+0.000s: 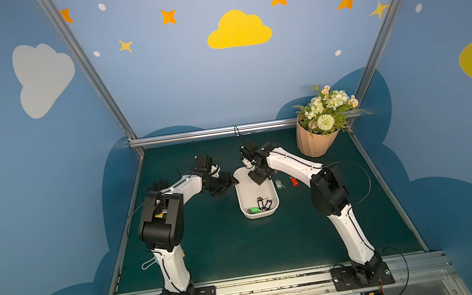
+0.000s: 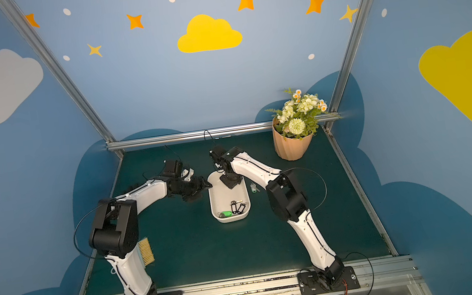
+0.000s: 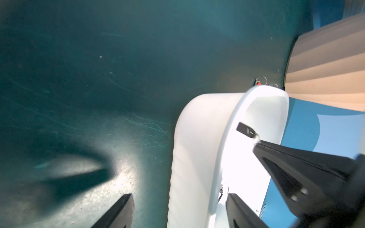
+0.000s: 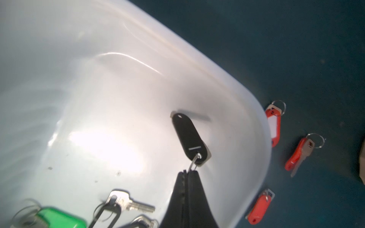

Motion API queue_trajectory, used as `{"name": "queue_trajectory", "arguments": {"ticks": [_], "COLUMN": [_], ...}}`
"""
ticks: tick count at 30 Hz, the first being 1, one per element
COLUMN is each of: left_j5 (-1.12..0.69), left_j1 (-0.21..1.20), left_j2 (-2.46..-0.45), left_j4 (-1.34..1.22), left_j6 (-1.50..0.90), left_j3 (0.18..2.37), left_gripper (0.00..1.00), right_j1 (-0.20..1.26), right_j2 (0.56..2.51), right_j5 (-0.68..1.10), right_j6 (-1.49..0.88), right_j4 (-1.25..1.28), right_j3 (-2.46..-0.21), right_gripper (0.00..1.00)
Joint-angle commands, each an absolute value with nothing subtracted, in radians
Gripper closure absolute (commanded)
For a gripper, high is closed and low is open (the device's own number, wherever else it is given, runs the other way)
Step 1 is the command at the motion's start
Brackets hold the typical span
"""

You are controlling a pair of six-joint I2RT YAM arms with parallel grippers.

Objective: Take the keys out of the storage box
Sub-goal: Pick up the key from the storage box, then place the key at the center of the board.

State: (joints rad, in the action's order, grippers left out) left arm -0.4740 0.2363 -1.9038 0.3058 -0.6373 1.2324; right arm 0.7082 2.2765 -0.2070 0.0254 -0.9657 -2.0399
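Near mat [image 1: 227,250]: bare, widest free room; brush [image 2: 145,250] by L arm, well apart from box.
Storage box [image 1: 239,199]: mid-mat, long axis near-to-far; low rounded rim.
Keys in box [image 1: 260,205]: green + black tags bunched at near end, not yet out.
L gripper [image 3: 178,197]: jaws wide, straddling box's L wall, one finger inside, one outside; no clamp on it.
R gripper [image 4: 186,172]: closed on the split ring of black-tag key [image 4: 187,136], over box's far end; tag dangles. Clear of box floor? Cannot tell.
Keys out [image 4: 273,126]: red tags on mat just beside box's R wall.
Flower pot [image 1: 314,143]: far R corner, apart from box.
Risk 1: pinch is on thin ring only. A swing could slip it and the key would drop back.
Risk 2: tag catches rim on exit w/ wall unclamped, so box drags.
Risk 3: both wrists close over far end, so contact is poss.
Room: R side crowded by laid keys; near side open.
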Motion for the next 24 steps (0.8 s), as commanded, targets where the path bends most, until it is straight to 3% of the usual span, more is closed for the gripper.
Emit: {"name": "queue_trajectory", "arguments": {"ticks": [1, 17, 24], "left_j5": [-0.464, -0.179, -0.13], "left_j1": [0.237, 0.238, 0.234], "left_j2": [-1.831, -1.485, -1.434], "left_j4": [0.287, 0.124, 0.118], "left_j6": [-0.606, -0.554, -0.549], "left_j3": [1.229, 0.926, 0.888], "left_gripper": [0.17, 0.1, 0.1], "right_j1": [0.704, 0.621, 0.575], "right_j2": [2.17, 1.698, 1.646], "right_j5": [-0.169, -0.166, -0.057], "right_j6": [-0.006, -0.142, -0.11], "right_j4": [-0.979, -1.112, -1.091], "right_j3": [-1.993, -1.567, -1.382], "right_gripper": [1.0, 1.0, 1.0]}}
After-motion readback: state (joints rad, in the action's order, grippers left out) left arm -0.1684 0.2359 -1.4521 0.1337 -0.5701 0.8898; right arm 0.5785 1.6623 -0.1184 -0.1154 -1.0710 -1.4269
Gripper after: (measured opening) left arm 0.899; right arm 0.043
